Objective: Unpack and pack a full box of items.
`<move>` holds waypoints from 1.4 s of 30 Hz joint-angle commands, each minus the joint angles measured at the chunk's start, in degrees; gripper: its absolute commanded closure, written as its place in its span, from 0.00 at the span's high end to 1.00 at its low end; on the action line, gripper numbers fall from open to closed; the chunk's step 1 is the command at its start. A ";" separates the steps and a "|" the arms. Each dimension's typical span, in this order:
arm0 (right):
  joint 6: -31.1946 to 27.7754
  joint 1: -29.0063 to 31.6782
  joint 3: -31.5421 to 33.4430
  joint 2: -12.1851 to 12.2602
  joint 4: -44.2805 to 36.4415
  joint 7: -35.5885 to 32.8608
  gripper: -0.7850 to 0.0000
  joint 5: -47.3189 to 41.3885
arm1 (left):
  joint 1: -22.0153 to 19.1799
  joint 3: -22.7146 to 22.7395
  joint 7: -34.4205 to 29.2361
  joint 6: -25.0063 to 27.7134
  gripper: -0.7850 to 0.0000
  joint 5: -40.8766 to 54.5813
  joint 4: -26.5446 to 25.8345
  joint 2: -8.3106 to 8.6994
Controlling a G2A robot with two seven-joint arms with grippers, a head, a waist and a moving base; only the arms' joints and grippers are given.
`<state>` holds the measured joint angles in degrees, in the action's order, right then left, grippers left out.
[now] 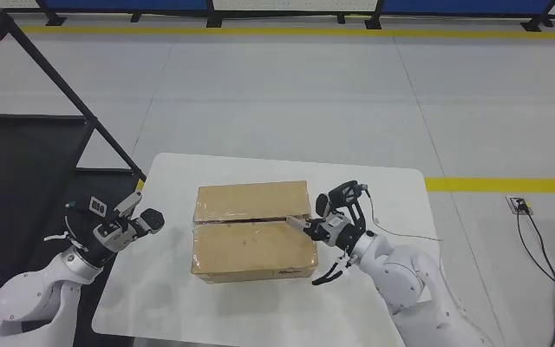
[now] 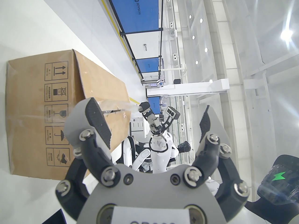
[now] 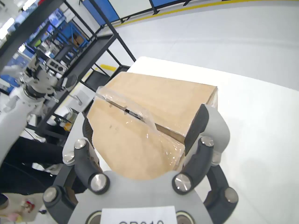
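As the top view looks down, the box (image 1: 251,230) sits shut mid-table (image 1: 173,173), with the left gripper (image 1: 156,219) apart from it and the right gripper (image 1: 310,227) at its taped seam. From the left wrist, that gripper (image 2: 148,106) gapes wide and empty. From the right wrist, the gripper (image 3: 144,117) is spread astride the box's (image 3: 163,94) end, one finger half hidden and contact unclear.

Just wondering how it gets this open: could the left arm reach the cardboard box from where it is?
Probably yes. The left gripper is open, level with the box and apart from its end. Bare table lies between them, with nothing in the gap.
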<state>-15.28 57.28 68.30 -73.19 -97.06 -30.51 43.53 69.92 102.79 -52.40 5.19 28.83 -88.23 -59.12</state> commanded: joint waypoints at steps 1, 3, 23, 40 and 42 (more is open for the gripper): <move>-1.44 -0.85 -0.18 0.09 0.92 -0.80 1.00 0.94 | -0.08 -0.18 0.21 -0.08 1.00 0.12 -0.13 0.04; -2.27 -1.83 -0.55 0.12 2.23 -1.78 0.76 1.52 | -0.16 -0.34 0.38 -0.14 1.00 0.18 -0.19 0.09; -1.19 -4.39 -4.00 -0.32 1.55 -5.33 0.00 -1.67 | -0.81 -1.31 1.33 -0.15 1.00 0.48 0.12 0.63; 0.88 -2.84 -7.19 -0.74 -5.68 -6.32 0.00 -6.41 | -1.19 -1.49 0.16 0.32 1.00 1.73 1.51 1.15; 0.66 -2.85 -7.38 -0.76 -5.92 -6.28 0.00 -6.78 | -1.15 -1.42 0.04 0.40 1.00 1.81 1.62 1.22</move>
<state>-14.51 54.42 61.01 -73.94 -102.85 -36.83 36.92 68.75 101.34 -52.31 5.56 30.61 -86.66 -57.93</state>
